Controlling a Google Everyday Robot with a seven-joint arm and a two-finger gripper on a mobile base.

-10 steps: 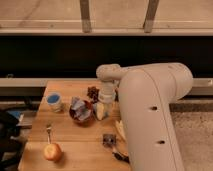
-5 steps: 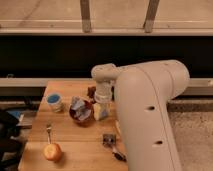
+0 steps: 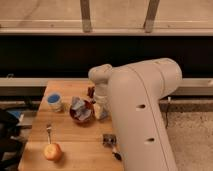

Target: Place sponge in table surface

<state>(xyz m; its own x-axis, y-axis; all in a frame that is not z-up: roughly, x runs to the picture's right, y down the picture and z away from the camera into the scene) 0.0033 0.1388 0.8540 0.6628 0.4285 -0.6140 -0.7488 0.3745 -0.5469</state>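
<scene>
Sponge (image 3: pixel 76 104) lies in the red bowl (image 3: pixel 83 117) on the worktop (image 3: pixel 75 145). Tool (image 3: pixel 101 109) hangs just right of this bowl; I cannot tell if it is wide or narrow. Blue cup (image 3: pixel 54 101) stands left of the bowl.

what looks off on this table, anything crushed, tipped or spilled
Only the red and blue item in the middle of the table stands out: it looks crumpled and lopsided, though what it is cannot be told. The hand hangs just right of it. The cup stands upright; no spill shows.
</scene>
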